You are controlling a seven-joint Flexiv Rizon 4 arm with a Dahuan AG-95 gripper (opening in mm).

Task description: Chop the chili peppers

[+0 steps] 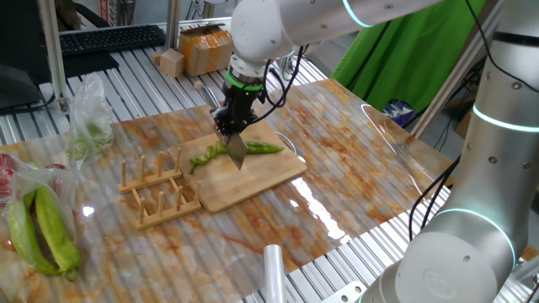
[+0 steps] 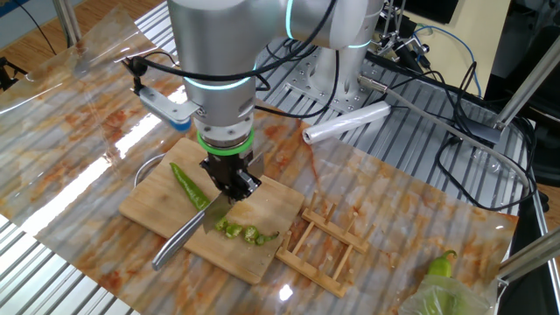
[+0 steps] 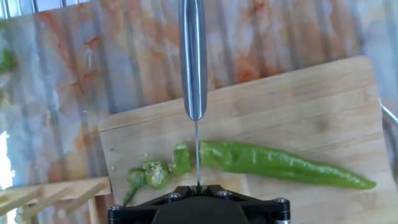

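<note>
- Pincer (image 2: 229, 185) of the white robot arm is clamped on a steel-handled kitchen knife (image 3: 193, 62), handle pointing away, blade edge down.
- Slender glossy green chili pepper (image 3: 280, 164) lies across the pale rectangular bamboo cutting board (image 3: 298, 106) on the marbled orange table (image 1: 354, 168).
- Blade sits in the gap between the long pepper piece and a few small green slices (image 3: 163, 172) beside the stem end, so slicing looks under way, with most of the pepper uncut.
- Next move likely calls for lifting the blade, shifting it slightly toward the pointed tip, then pressing straight down.
- Wooden slotted rack (image 2: 325, 241) stands just beside the board.
</note>
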